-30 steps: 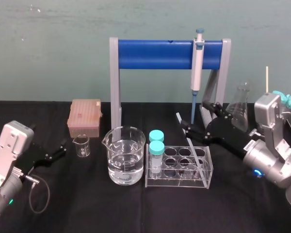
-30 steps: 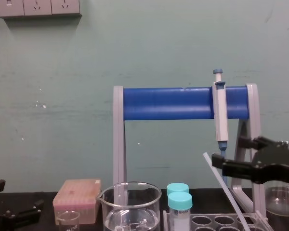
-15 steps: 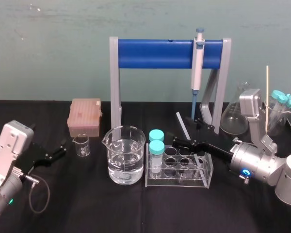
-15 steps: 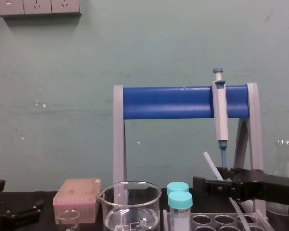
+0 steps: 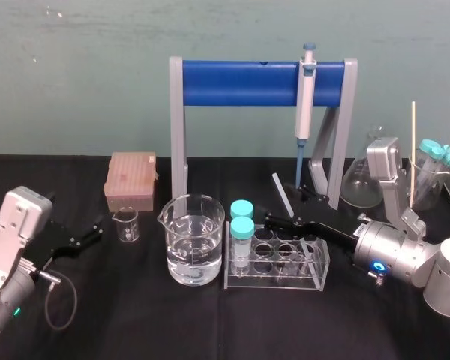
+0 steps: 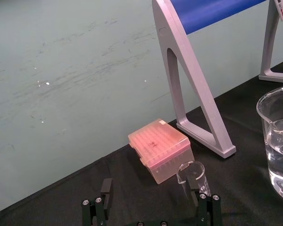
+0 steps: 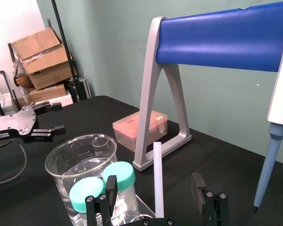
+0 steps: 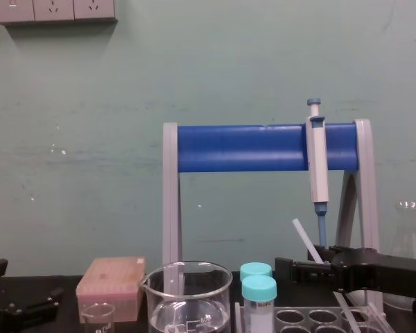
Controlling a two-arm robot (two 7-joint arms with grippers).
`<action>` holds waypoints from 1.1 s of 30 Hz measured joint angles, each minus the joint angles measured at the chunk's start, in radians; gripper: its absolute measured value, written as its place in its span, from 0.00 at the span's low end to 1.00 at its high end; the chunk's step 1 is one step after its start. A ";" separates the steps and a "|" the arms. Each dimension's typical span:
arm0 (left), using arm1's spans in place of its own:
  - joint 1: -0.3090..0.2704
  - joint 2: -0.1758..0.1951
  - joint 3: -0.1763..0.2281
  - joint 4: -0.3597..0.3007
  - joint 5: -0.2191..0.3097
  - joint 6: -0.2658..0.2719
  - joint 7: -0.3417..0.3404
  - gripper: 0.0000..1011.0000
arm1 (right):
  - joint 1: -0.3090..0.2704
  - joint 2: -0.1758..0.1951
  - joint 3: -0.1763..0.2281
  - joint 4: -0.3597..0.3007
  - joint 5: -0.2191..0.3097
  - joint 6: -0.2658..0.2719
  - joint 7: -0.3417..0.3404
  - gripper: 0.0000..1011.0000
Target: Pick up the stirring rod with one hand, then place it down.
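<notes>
Whitish stirring rod (image 5: 279,187), tilted toward eleven o'clock in the rack (image 5: 315,282), is straddled by the right gripper's (image 7: 152,182) spread jaws, the left gripper (image 5: 96,229) parked open at eight.

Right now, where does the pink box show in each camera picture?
Head view: pink box left of centre, behind the small beaker.
Chest view: pink box low left, beside the large beaker.
Left wrist view: pink box just beyond the small beaker.
Right wrist view: pink box beyond the large beaker.
Shared landmark: the stand's grey leg beside it.
</notes>
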 joint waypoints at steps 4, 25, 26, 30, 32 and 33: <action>0.000 0.000 0.000 0.000 0.000 0.000 0.000 0.99 | 0.000 0.000 0.000 0.000 0.000 -0.001 0.000 0.99; 0.000 0.000 0.000 0.000 0.000 0.000 0.000 0.99 | -0.001 0.001 0.002 -0.002 -0.001 -0.005 -0.001 0.53; 0.000 0.000 0.000 0.000 0.000 0.000 0.000 0.99 | -0.001 0.001 0.002 -0.002 -0.001 -0.005 -0.001 0.48; 0.000 0.000 0.000 0.000 0.000 0.000 0.000 0.99 | -0.001 0.001 0.002 -0.002 -0.002 -0.005 -0.001 0.36; 0.000 0.000 0.000 0.000 0.000 0.000 0.000 0.99 | -0.001 0.001 0.002 -0.002 -0.002 -0.005 -0.001 0.30; 0.000 0.000 0.000 0.000 0.000 0.000 0.000 0.99 | -0.001 0.001 0.002 -0.002 -0.002 -0.005 -0.001 0.26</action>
